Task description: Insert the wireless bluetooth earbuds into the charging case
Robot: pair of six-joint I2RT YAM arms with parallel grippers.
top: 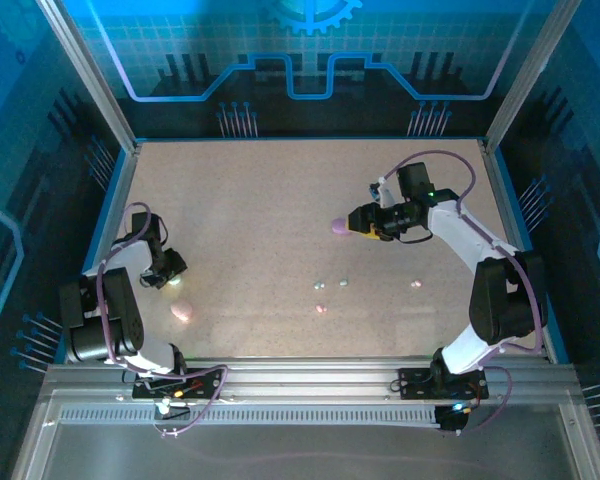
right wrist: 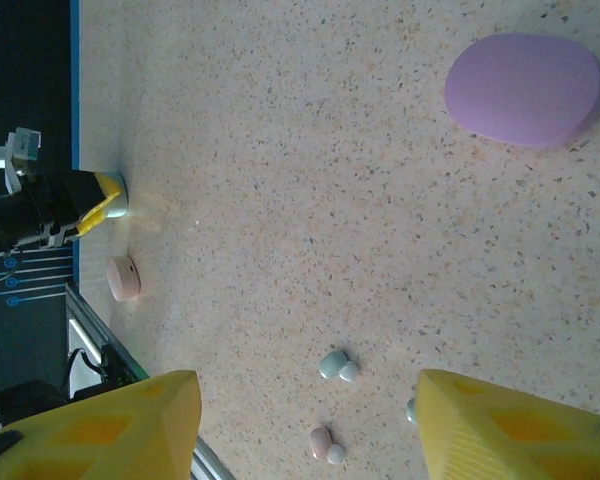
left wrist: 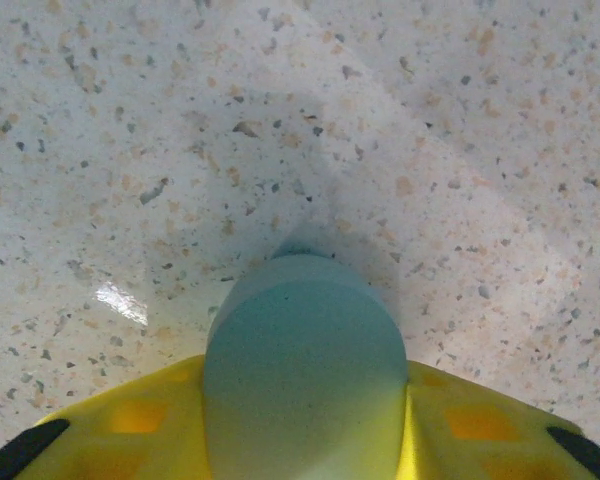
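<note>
Tabletop, speckled beige, is taking up the whole work area. The purple case is lying right of its middle, and everything below is being placed against that case.

Right arm is reaching in from the purple case's right side. Left arm is sitting folded far over to its left.

Right gripper is hovering just beside the purple case, on its right in the top view. Its jaws are standing wide apart with bare tabletop showing between the yellow fingers, gripping nothing.

Left gripper is sitting well to the left of the purple case and somewhat nearer the arm bases. Its fingers are pressing on both sides of a pale, rounded green case, so it is clamping that case. Cannot tell whether the case's far end is touching the tabletop.

Pink case is lying flat, well to the left of the purple case and nearer the bases.

Green earbuds are lying loose on the tabletop on the near side of the purple case, two pale bits a little apart, neither inside any case.

Pink earbuds are lying loose too, one just beyond the green ones from the purple case, another off to the case's near right.
</note>
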